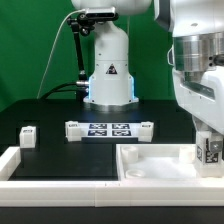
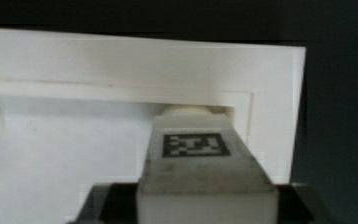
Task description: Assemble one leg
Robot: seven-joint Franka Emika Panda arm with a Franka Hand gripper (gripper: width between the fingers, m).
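From the exterior view's left I see a spare small tagged block (image 1: pixel 28 135) on the black counter (image 1: pixel 50 115), then the marker board (image 1: pixel 110 129) mid-frame. At the right, the gripper (image 1: pixel 209 150) is partly cut off by the frame edge and hides only the top of the leg (image 1: pixel 211 152) over the white square piece (image 1: pixel 160 160). My wrist view shows the fingers (image 2: pixel 144 185) closed narrow on the leg (image 2: pixel 197 150), its tip at the piece's (image 2: pixel 140 65) inner corner. Whether they touch, I cannot tell.
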